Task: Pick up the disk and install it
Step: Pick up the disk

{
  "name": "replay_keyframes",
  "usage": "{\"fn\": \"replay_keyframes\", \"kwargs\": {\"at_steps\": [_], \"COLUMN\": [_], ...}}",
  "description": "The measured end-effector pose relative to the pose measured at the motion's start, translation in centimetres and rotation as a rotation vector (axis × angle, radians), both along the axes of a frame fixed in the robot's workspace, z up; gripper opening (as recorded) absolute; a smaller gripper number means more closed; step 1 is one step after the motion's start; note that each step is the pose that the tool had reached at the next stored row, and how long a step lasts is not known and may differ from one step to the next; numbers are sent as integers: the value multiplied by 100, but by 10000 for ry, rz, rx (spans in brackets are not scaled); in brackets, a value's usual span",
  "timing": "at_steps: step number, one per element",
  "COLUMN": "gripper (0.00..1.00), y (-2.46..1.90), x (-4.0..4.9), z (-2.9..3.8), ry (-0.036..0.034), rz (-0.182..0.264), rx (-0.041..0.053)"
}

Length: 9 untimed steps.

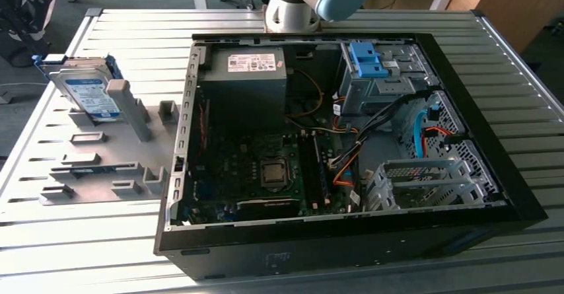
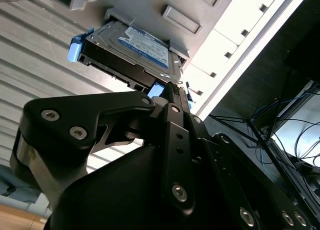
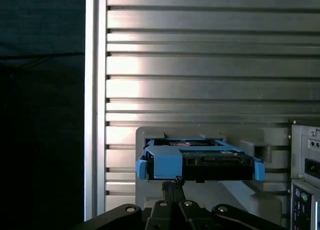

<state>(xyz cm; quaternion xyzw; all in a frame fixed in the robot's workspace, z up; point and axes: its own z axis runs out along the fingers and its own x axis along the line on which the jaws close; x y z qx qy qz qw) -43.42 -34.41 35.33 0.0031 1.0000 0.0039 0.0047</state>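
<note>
The disk (image 1: 89,90) is a silver drive with a white-and-blue label and blue rails. It stands tilted on its edge in a grey holder at the exterior view's left, on the grey side panel (image 1: 115,150). In both wrist views the disk (image 2: 136,46) (image 3: 200,160) lies just ahead of my black gripper (image 3: 175,182). The fingertips (image 2: 169,91) are pressed together, close to the disk's connector end, and hold nothing.
The open computer case (image 1: 493,119) lies on the slatted metal table (image 1: 79,241). Inside it are a dark grey power supply box (image 1: 242,82), a blue bracket (image 1: 368,59) on a drive bay, a metal cage (image 1: 423,182), the motherboard and loose cables.
</note>
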Motion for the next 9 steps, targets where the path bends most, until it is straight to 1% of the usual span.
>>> {"fn": "replay_keyframes", "kwargs": {"at_steps": [9], "gripper": [11], "y": [0], "x": [0], "z": [0], "ry": [0], "rz": [215], "rx": [0]}}
